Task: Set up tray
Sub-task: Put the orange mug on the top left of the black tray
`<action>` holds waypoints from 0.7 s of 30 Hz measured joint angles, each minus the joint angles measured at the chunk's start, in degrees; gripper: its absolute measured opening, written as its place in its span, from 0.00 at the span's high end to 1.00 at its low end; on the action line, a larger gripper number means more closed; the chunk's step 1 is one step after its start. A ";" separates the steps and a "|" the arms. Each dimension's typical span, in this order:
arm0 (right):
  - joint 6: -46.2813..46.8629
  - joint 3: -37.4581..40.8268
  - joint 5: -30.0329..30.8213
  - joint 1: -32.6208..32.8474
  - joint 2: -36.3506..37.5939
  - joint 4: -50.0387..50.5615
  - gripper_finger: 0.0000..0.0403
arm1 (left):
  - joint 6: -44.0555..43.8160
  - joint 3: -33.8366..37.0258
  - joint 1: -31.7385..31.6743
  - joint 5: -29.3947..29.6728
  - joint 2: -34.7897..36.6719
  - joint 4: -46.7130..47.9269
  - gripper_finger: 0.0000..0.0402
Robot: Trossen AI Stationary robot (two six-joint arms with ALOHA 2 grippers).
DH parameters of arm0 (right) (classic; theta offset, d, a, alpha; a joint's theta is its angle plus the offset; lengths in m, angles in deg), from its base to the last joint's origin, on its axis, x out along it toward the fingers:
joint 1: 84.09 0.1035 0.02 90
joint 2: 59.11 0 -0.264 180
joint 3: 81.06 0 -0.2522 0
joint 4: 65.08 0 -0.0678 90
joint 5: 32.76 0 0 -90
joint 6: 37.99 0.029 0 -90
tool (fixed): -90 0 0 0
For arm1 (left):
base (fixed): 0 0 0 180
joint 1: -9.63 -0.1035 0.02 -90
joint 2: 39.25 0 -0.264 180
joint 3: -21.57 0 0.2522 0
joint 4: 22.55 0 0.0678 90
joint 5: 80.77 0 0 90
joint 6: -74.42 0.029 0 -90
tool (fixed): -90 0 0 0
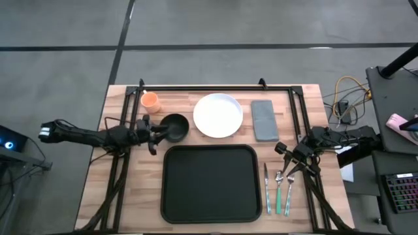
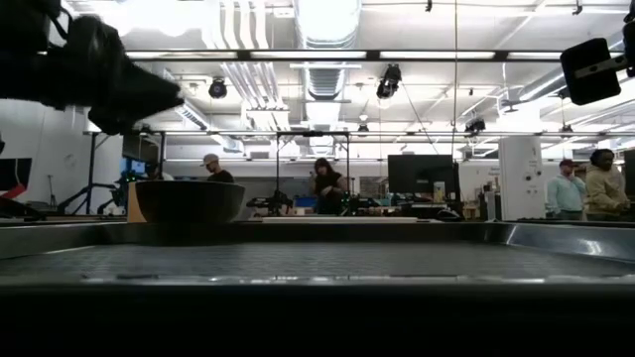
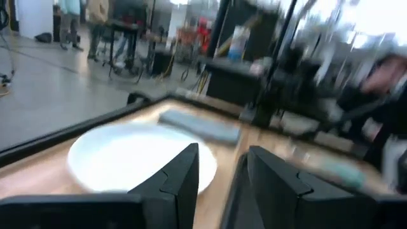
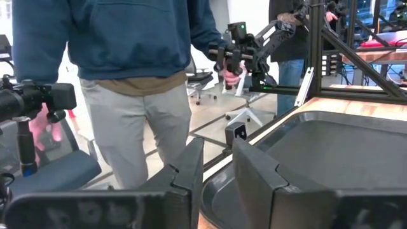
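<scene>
High view: the tray (image 1: 210, 184) lies empty at the near-centre of the tabletop (image 1: 130, 183), its long axis running from 9 to 3 o'clock. The left pincer (image 1: 157, 135) sits at the tray's 10 o'clock, its tips high and well clear of the black bowl (image 1: 175, 126), which lies just beyond the tray's far left corner; the fingers have not closed on its rim. From the bowl the tray lies toward 5 o'clock, close by, so a short carry would seat it inside. The white plate (image 1: 218, 115) and grey napkin (image 1: 263, 119) lie at the tray's 12 and 1 o'clock, an orange cup (image 1: 150, 100) at 11. The right pincer (image 1: 288, 158) hangs at the tray's 3 o'clock, just above the cutlery (image 1: 279, 190); for the bowl the left arm is plainly nearer. Low view: the bowl (image 2: 190, 200) stands upright on the far side of the tray's rim (image 2: 317, 234), with the left arm dark above it. Left wrist view: the left fingers (image 3: 181, 178) stand a narrow gap apart with nothing visible between them, looking across the plate (image 3: 127, 156) to the napkin (image 3: 198, 125). Right wrist view: the right fingers (image 4: 254, 175) are likewise slightly parted and empty, the tray (image 4: 331, 149) ahead and a person standing beyond the tabletop.
</scene>
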 joint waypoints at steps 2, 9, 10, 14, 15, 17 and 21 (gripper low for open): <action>0.00 -0.01 0.00 0.00 0.00 0.00 0.80 | -2.73 0.00 0.00 -0.02 0.00 -4.60 0.71; 0.00 -0.02 0.00 0.00 0.00 -0.02 0.80 | -8.63 -6.89 -0.02 1.16 -0.45 -9.12 0.71; 0.00 -0.01 0.00 0.00 -0.01 -0.01 0.80 | -8.63 -8.70 -0.02 2.10 -0.94 -8.92 0.71; 0.01 -0.01 0.00 0.01 0.00 -0.01 0.82 | -8.33 -17.57 -0.07 6.33 -3.61 -1.82 0.71; 0.00 -0.02 0.00 0.00 -0.02 0.00 0.82 | -7.67 -20.33 -0.07 7.73 -4.43 1.75 0.71; 0.01 -0.01 0.00 0.02 -0.01 -0.01 0.83 | -6.23 -26.41 -0.12 9.66 -6.31 10.49 0.71; 0.02 -0.02 0.00 0.00 0.00 -0.02 0.83 | -5.48 -38.83 -1.52 11.01 -11.06 29.76 0.71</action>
